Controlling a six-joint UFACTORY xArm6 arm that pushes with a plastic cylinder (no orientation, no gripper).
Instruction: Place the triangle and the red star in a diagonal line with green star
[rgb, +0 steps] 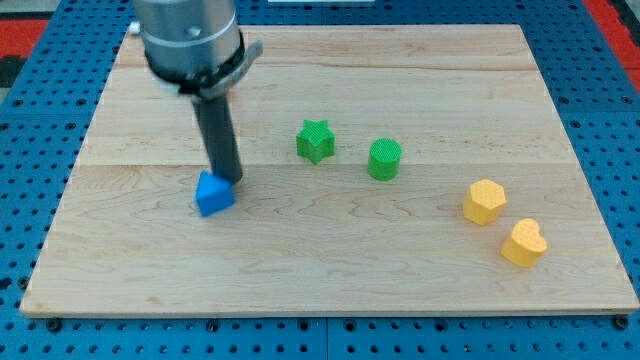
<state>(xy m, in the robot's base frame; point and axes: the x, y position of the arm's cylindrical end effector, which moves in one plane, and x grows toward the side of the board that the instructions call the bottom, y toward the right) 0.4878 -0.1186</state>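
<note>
The rod has no gripper to open or close; its tip (229, 181) touches the blue triangle's (213, 195) upper right edge, left and below the green star (315, 140); no red star visible.

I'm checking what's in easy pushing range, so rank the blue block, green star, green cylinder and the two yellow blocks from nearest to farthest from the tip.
From my tip:
1. Blue block, touching it, lower left.
2. Green star, to the right.
3. Green cylinder, further right.
4. Upper yellow block, far right.
5. Lower yellow block, farthest, lower right.
</note>
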